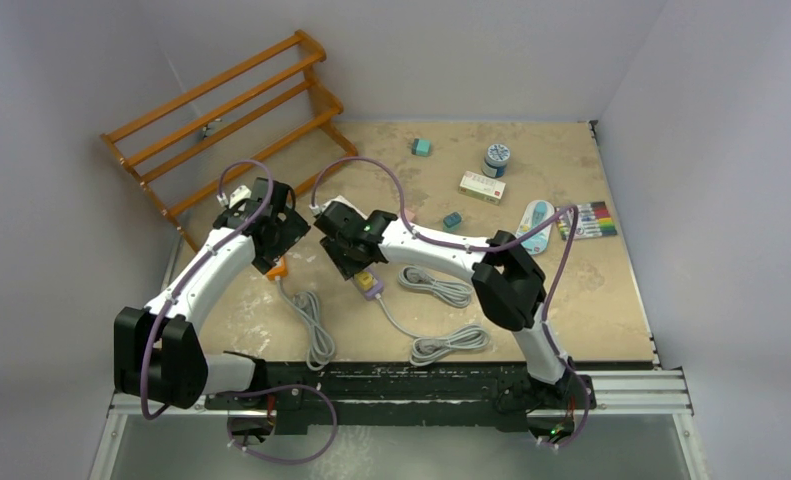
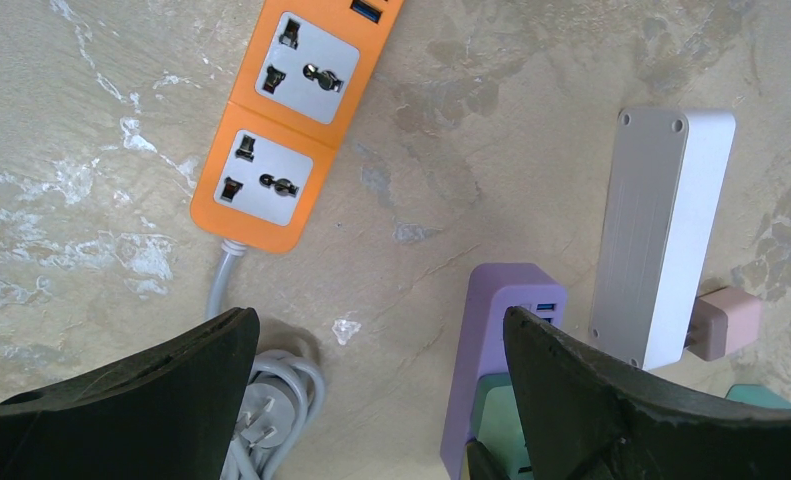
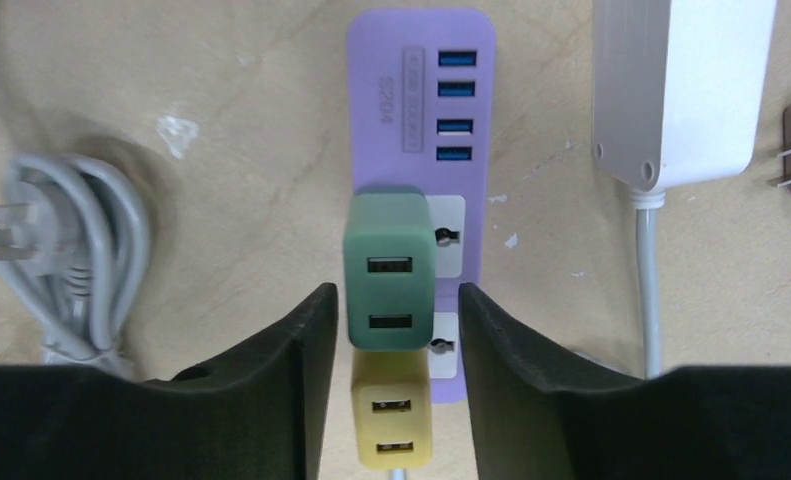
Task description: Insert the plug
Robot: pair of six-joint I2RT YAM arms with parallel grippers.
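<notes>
Though released and parted, sit close on either side of the green plug (image 3: 389, 270) as right fingers (image 3: 271, 390): one just beside one flank, the other slightly off the opposite flank; cannot tell whether either touches. Between those fingers, green plug seated in the purple strip (image 3: 421, 60), USB ports facing up. Further back between the fingers, toward the wrist, yellow plug (image 3: 391, 415) in the same strip, touching the green one. Ahead of the tips, a row of blue USB ports on the strip. Outside one finger, coiled grey cord (image 3: 81, 260) lying on the desk (image 3: 221, 120); outside the other and ahead, white strip (image 3: 681, 90) lying beside the purple one.

Left fingers (image 2: 151, 400) likewise released, spread wide, bare desk midway between. Ahead of the tips, orange strip (image 2: 281, 130) with two open sockets. Just beside one finger, the grey cord and its pronged end. Partly behind the other finger, the purple strip; beyond it the white strip, pink adapter (image 2: 723, 322) against its outer side.
</notes>
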